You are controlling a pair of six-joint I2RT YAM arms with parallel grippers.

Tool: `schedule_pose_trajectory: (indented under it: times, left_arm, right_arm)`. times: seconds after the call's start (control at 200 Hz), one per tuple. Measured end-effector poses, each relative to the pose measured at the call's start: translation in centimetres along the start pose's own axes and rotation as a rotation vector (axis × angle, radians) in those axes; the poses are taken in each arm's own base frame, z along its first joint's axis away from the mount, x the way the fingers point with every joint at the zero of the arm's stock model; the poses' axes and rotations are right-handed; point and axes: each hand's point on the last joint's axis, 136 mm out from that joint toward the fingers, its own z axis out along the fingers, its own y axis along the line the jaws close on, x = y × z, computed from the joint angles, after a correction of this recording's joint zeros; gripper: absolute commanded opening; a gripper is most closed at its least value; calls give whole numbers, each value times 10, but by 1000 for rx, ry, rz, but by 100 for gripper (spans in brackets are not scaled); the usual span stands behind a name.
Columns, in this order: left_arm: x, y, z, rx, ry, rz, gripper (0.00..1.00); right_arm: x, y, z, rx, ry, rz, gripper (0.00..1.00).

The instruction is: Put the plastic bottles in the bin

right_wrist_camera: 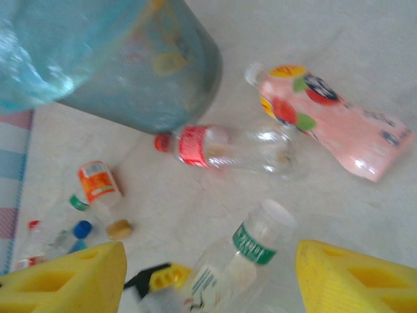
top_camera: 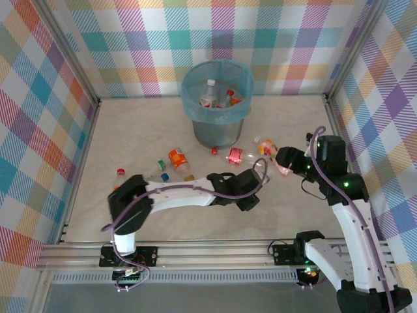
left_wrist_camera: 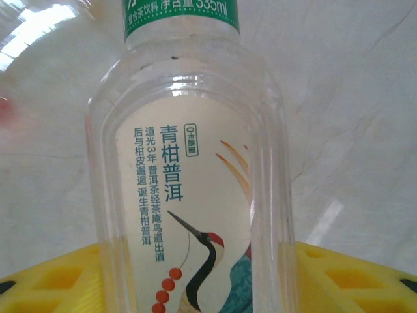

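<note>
My left gripper point(top_camera: 256, 179) point(left_wrist_camera: 195, 267) is shut on a clear bottle point(left_wrist_camera: 195, 163) with a green band and a crane picture on its label, just above the table right of centre. That same bottle point(right_wrist_camera: 251, 244) lies beyond the wide-apart yellow fingers point(right_wrist_camera: 352, 277) of my right gripper point(right_wrist_camera: 212, 254) point(top_camera: 285, 163), which is open above it. Close by lie a pink bottle point(right_wrist_camera: 332, 124) point(top_camera: 267, 147) and a clear red-labelled bottle point(right_wrist_camera: 221, 149) point(top_camera: 236, 155). The bin point(top_camera: 217, 107) point(right_wrist_camera: 130, 72) stands at the back centre, with bottles inside.
Left of the bin's foot lie an orange-labelled bottle point(top_camera: 177, 158), a green-capped bottle point(top_camera: 158, 166), a blue cap point(top_camera: 165, 176), a brown cap point(top_camera: 189, 177) and a red-capped bottle point(top_camera: 120, 175). The red-labelled bottle's red cap point(top_camera: 214, 150) sits by the bin. Checked walls close in three sides.
</note>
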Motion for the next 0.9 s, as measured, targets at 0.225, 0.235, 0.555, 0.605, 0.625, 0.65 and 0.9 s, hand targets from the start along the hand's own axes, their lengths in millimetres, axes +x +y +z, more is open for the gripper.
schedule_pose_trajectory:
  times: [0.225, 0.235, 0.555, 0.605, 0.625, 0.65, 0.9]
  left_arm:
    - [-47, 26, -105, 9, -341, -89, 55]
    - [-47, 27, -108, 10, -350, -91, 55]
    - [-38, 66, -182, -59, -548, -165, 54]
    - [-34, 69, -188, -63, -562, -171, 54]
    - [-33, 70, -191, -64, -568, -173, 54]
    - [-32, 71, -194, -64, -575, -175, 54]
    - [-26, 80, -220, -72, -639, -198, 55]
  right_arm:
    - [-39, 70, 3, -264, 0, -29, 68]
    - [-41, 74, 3, -275, 2, -35, 69]
    - [-38, 189, 3, -623, 147, -225, 72]
    - [-32, 201, 5, -650, 175, -255, 72]
    - [-30, 205, 6, -659, 184, -264, 72]
    - [-28, 210, 7, -668, 194, -276, 72]
    - [-2, 236, 22, -717, 296, -357, 66]
